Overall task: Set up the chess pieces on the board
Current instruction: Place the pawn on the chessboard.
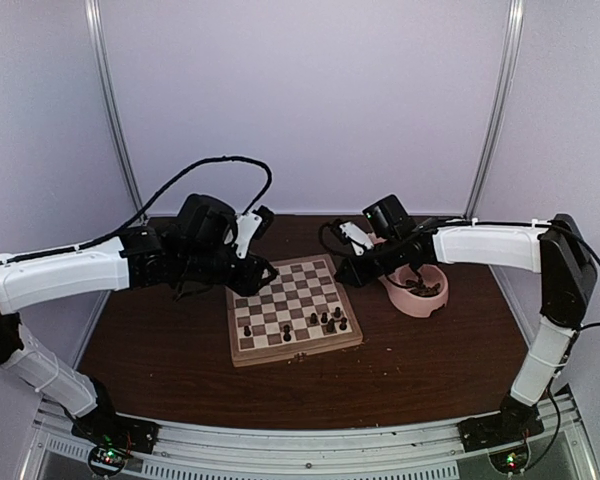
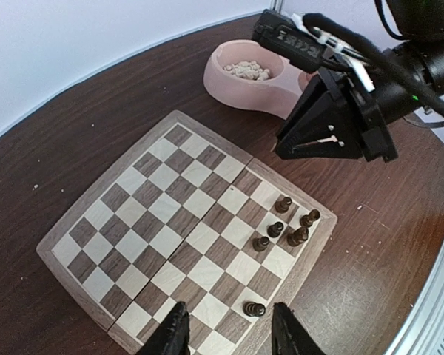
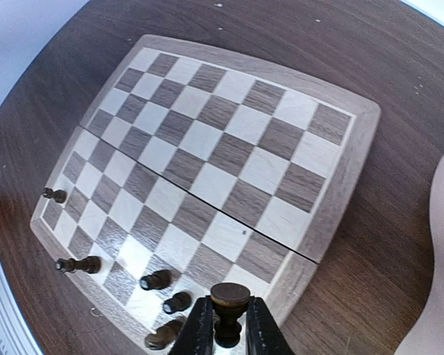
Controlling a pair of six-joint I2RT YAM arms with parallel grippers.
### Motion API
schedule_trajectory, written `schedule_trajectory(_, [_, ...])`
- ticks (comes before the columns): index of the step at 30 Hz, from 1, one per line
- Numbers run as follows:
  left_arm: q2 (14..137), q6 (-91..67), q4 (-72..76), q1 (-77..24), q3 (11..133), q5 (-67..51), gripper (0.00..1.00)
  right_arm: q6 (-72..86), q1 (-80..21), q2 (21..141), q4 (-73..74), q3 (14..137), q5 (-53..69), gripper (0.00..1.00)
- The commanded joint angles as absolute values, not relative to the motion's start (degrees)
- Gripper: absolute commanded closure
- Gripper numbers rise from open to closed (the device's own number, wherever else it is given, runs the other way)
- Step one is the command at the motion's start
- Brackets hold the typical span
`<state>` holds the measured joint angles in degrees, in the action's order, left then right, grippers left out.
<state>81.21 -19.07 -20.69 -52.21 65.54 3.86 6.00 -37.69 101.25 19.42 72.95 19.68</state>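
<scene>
We count few dark pieces (image 2: 275, 230) on board (image 1: 293, 310), near edge; rest bare. Right end effector (image 3: 228, 327) grasps another dark piece (image 3: 229, 296); left end effector (image 2: 229, 334) released. Cream pieces (image 2: 244, 70) unplaced, in pink bowl (image 2: 233, 89).

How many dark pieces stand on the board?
7: a cluster of five by the board's near right corner, a lone piece left of it, a last piece near the left corner; the right gripper holds an eighth. Possibly more hidden.
</scene>
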Motion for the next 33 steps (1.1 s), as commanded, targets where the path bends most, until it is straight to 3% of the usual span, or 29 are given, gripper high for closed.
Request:
schedule_trajectory(1, [78.7,-23.3,-17.8,-49.6,63.0,2.9,0.62,3.1,-40.4,103.2,19.6,78.2,24.5,0.86])
schedule_trajectory(14, [71.6,-25.2,-20.3,-47.7,54.3,9.1,0.56,1.4,-49.7,113.4,22.5,88.5,21.4,0.86])
schedule_trajectory(33, [67.5,-22.4,-23.5,-47.3,50.4,12.8,0.53,2.6,-50.0,125.3,25.3,99.2,16.9,0.83])
